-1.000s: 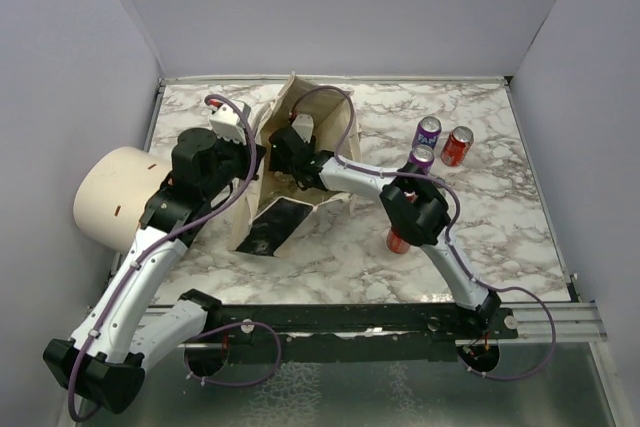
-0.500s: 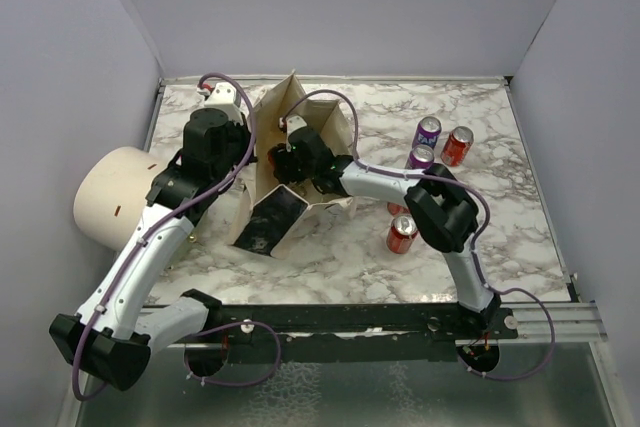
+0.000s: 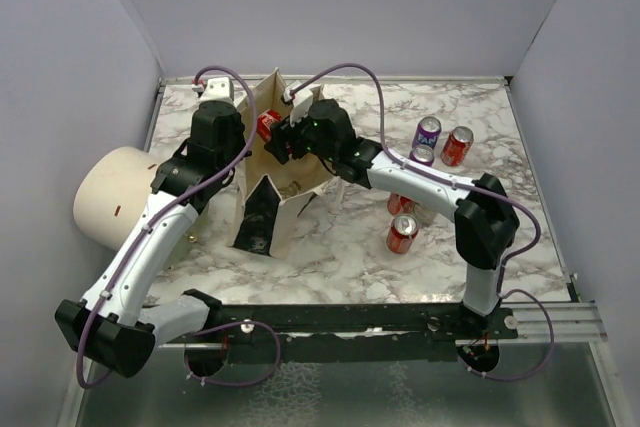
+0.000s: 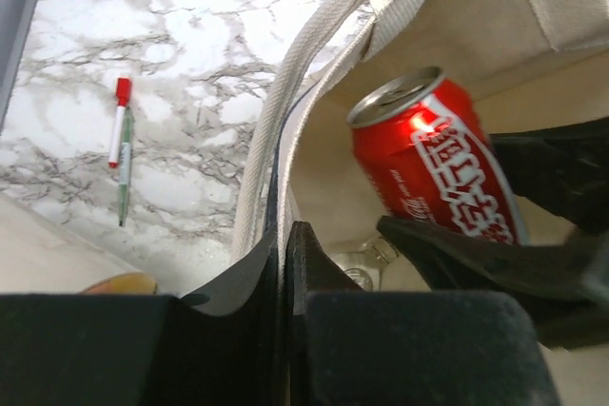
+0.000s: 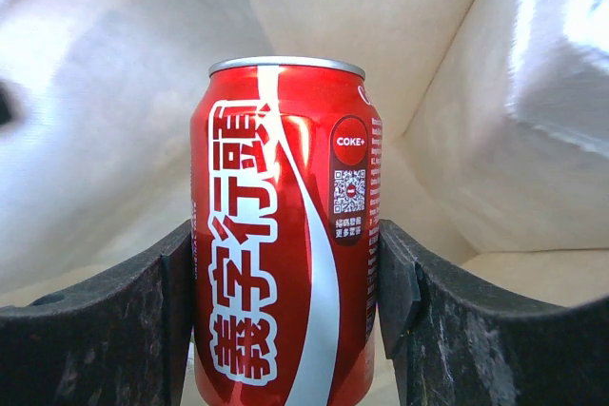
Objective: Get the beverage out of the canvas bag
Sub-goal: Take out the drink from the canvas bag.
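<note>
Setting: grey-walled enclosure; white marble-patterned table [image 3: 340, 257].

Right gripper [image 3: 283, 139]: jaws parted to can width and clamped on either side of a tilted red can [image 5: 281, 225]. The can has white lettering and its top rim clear of the fingers.

Red can, location: in the open mouth of the canvas bag [image 3: 292, 182], near the bag's left wall, with cream cloth all around it.

Left gripper [image 4: 285, 244]: jaws pressed together, pinching the top edge of the bag's left wall beside a loop handle [image 4: 314, 54].

Canvas bag: stands upright at the table's left-centre with its mouth spread open; black printed panel [image 3: 262, 219] on the near narrow side.

Right of the bag, apart from it: five loose cans [image 3: 428, 132], two purple and three red, all upright.

Left of the bag: large cream cylinder [image 3: 115, 197] on its side; red-capped pen [image 4: 118, 125] on the table.
</note>
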Robot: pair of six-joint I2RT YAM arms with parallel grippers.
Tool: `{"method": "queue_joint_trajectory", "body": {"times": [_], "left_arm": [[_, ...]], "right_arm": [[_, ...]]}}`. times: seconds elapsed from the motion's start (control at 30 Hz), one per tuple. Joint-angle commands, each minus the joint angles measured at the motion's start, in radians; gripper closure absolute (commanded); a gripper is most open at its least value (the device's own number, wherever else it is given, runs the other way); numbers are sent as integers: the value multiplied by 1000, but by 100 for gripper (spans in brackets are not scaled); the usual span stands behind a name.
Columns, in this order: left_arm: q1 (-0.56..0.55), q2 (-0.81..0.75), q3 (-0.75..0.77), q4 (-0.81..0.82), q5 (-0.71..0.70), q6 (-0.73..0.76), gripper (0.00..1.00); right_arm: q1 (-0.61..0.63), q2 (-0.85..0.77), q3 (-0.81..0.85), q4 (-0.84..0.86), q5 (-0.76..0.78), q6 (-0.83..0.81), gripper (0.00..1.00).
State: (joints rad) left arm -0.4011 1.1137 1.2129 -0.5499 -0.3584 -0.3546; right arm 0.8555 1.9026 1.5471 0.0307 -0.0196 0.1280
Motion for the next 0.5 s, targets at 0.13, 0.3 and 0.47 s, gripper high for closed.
{"method": "queue_joint_trajectory", "body": {"times": [0.13,0.3,0.47], "left_arm": [[13,23,76,-97,-184,-43,91],[16,14,159,-67,-121,-49,73],[15,-38,165,80,62,-43,52]], "right_arm": [[-5,-149,-12,111,-63,-58,98],[-6,-157,-17,103,-102,-63,98],[-6,-160,-34,113,-116,-39,98]]}}
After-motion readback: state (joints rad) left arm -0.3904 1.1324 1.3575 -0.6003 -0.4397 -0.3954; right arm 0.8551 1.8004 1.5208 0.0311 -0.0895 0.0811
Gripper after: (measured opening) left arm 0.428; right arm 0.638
